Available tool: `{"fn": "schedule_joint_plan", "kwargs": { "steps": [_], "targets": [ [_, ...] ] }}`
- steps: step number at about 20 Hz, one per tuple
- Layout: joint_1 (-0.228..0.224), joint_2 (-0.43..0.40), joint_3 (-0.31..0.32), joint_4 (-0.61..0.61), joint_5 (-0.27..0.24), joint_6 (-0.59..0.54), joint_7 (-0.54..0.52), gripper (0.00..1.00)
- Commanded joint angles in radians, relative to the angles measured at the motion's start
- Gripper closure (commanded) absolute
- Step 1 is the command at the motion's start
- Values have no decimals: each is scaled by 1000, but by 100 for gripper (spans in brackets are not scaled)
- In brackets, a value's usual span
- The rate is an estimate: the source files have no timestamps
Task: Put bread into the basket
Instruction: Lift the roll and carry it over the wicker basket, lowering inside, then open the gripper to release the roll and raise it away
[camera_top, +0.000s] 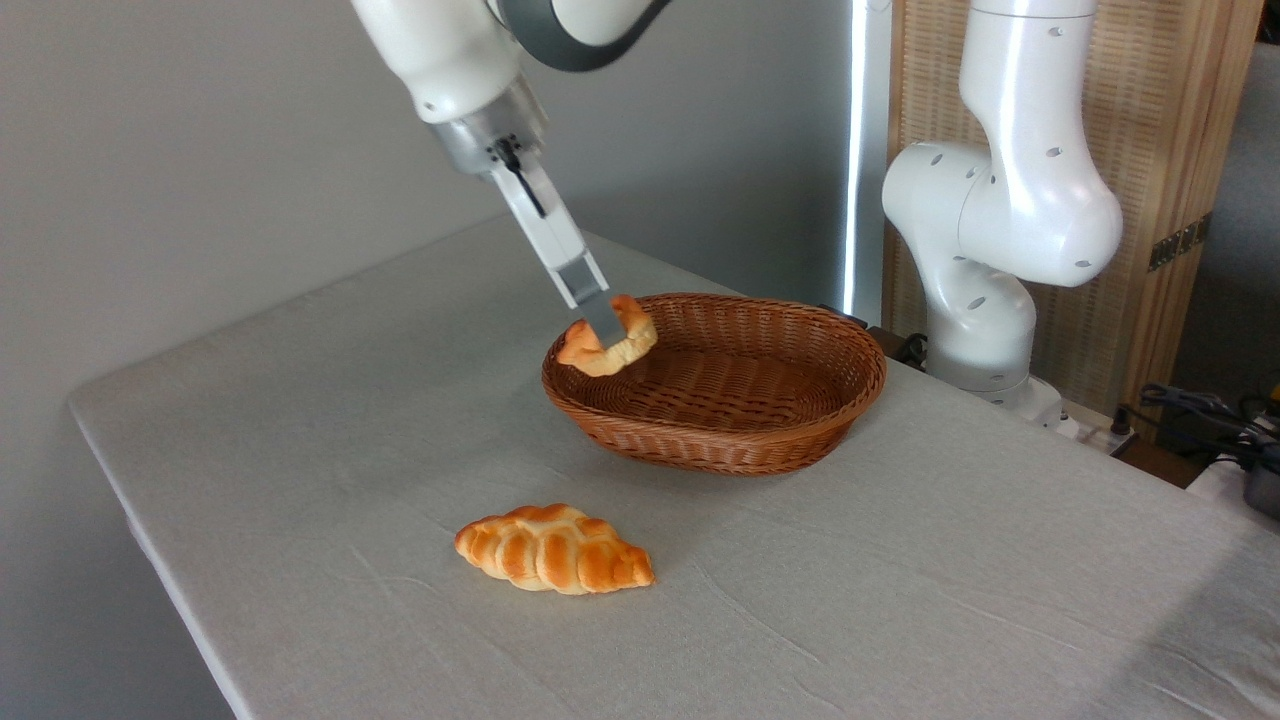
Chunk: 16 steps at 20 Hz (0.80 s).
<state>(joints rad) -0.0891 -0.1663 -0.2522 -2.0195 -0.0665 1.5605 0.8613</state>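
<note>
The bread (607, 345), a small golden bun with a paler base, hangs tilted over the left rim of the basket (760, 440), clamped between the fingers of the gripper (600, 322), which reaches down at a slant from the upper left. The oval wicker basket sits on the grey-clothed table (900, 600), with nothing else visible inside it. A longer braided loaf (553, 549) lies on the cloth in front of the basket, apart from it, and the arm's white base (1000, 230) stands behind on the right.
</note>
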Motion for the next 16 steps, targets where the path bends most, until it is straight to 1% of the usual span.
{"fn": "schedule_joint_plan", "kwargs": {
  "steps": [1,2,3,4,5,7,12,16],
  "targets": [
    [-56,-71,14,-128,-13,102,16,35],
    [-67,-65,14,-140,-13,143,12,28],
    [-72,-64,14,-157,-13,189,11,16],
    [-73,-64,14,-178,-15,229,11,0],
    [-77,-64,14,-188,-13,246,11,0],
    [-89,-64,14,-189,-13,245,11,0],
    [-90,-70,14,-188,-15,233,10,0],
    [-90,-65,19,-177,-15,233,-13,0]
  ]
}}
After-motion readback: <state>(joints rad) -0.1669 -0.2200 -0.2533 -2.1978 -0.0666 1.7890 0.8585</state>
